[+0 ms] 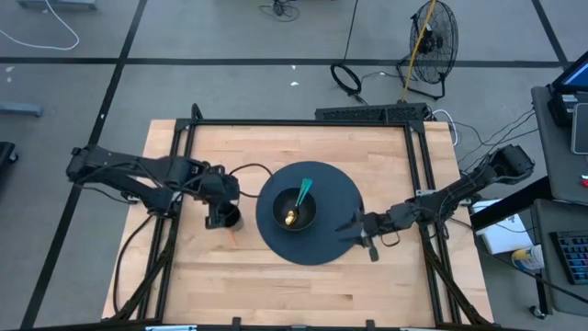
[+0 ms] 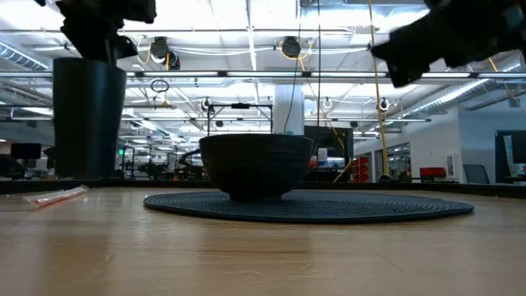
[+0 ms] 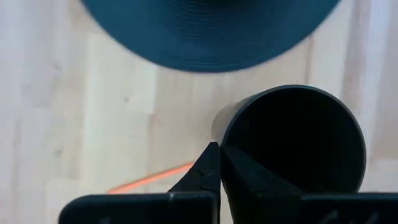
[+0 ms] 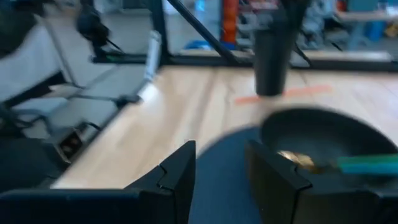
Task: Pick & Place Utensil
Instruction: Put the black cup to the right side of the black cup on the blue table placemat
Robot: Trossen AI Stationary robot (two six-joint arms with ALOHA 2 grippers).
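A dark bowl [image 1: 296, 208] sits on a round dark placemat [image 1: 340, 198] at the table's middle. In the bowl lies a utensil with a teal handle [image 1: 304, 189] and a gold head [image 4: 295, 158]. A tall dark cup [image 1: 226, 218] stands left of the mat, its base [image 2: 89, 168] near the table top. My left gripper [image 1: 219, 204] is shut on the cup from above. My right gripper [image 1: 354, 225] hovers open over the mat's right edge, pointing toward the bowl [image 4: 323, 140], and touches nothing. My left gripper holds the cup by its rim [image 3: 225, 134] on the far side. One finger [image 3: 208, 168] is outside the wall and the other [image 3: 249, 180] inside. The fingers point down from above. The cup is upright; whether its base rests on the table I cannot tell.
A thin orange stick [image 1: 233, 237] lies on the wood just near-side of the cup, also visible in the low view [image 2: 56, 196]. A black frame rail [image 1: 303, 122] runs around the table. Bare wood spreads toward the near edge [image 1: 303, 294].
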